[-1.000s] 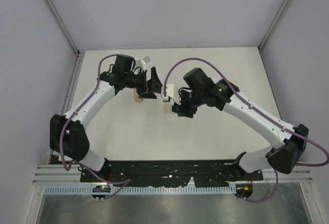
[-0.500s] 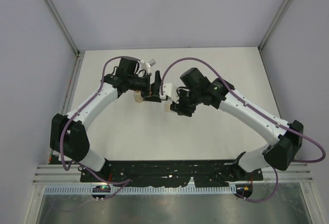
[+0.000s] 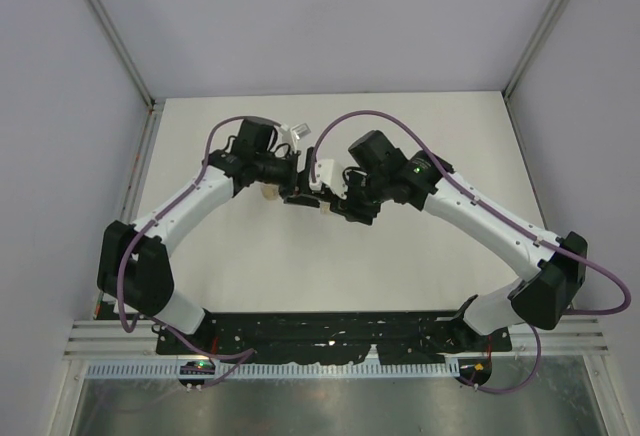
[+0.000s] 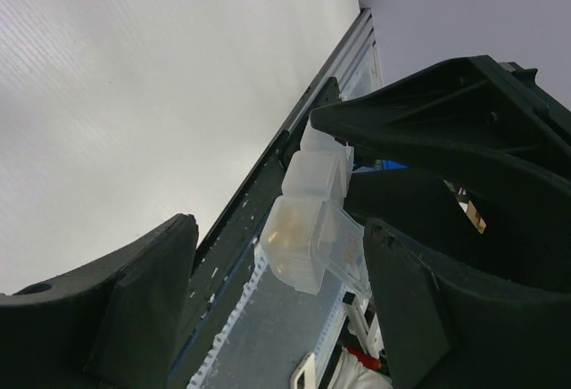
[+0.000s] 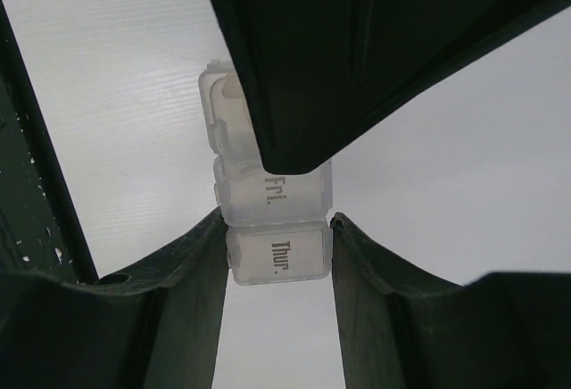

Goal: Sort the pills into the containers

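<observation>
My right hand (image 5: 277, 248) is clamped narrow on a translucent pill organiser (image 5: 272, 194), its fingers pressing both sides of the compartment marked "Thur.", and it holds the strip up off the worktop (image 3: 250, 256), near the middle of it. My left hand (image 4: 278, 230) has the free end of the strip between its fingers, which stand wide, one on each side and neither touching the plastic. From above, the two hands meet almost tip to tip. The end compartment shows a warm tan tint that may be pills (image 4: 290, 244) inside, though through the cloudy wall I cannot be sure. I judge the step in hand to be bringing the second hand onto the box so a compartment can be worked. The next move calls for the left fingers to close squarely on one compartment without twisting the strip out of the right hand's grip, and for the box to stay level so nothing spills.
</observation>
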`<control>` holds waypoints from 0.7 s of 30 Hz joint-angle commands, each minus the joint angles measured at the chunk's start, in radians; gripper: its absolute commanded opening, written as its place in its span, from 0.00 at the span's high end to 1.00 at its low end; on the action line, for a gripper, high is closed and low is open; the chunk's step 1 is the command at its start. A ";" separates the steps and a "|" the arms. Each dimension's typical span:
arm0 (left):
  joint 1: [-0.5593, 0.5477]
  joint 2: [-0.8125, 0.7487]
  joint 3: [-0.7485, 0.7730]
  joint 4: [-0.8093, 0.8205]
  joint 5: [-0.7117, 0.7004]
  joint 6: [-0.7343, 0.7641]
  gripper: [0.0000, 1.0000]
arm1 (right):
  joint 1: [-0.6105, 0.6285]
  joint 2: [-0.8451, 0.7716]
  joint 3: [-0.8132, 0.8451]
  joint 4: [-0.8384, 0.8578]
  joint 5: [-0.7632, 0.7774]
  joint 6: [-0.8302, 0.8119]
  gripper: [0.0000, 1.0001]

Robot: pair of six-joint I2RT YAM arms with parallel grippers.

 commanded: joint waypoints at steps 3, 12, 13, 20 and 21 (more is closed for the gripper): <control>-0.010 -0.044 -0.022 0.061 0.036 0.005 0.24 | 0.001 0.001 0.046 0.026 0.027 0.011 0.89; -0.024 -0.060 -0.039 0.072 0.037 0.020 0.35 | 0.003 0.004 0.045 0.037 0.029 0.012 0.89; -0.025 -0.060 -0.040 0.071 0.037 0.020 0.36 | 0.003 0.002 0.045 0.036 0.032 0.012 0.89; -0.039 -0.060 -0.043 0.078 0.042 0.023 0.40 | 0.003 -0.002 0.045 0.034 0.040 0.011 0.89; -0.042 -0.057 -0.045 0.081 0.044 0.022 0.41 | 0.003 -0.001 0.045 0.036 0.041 0.012 0.89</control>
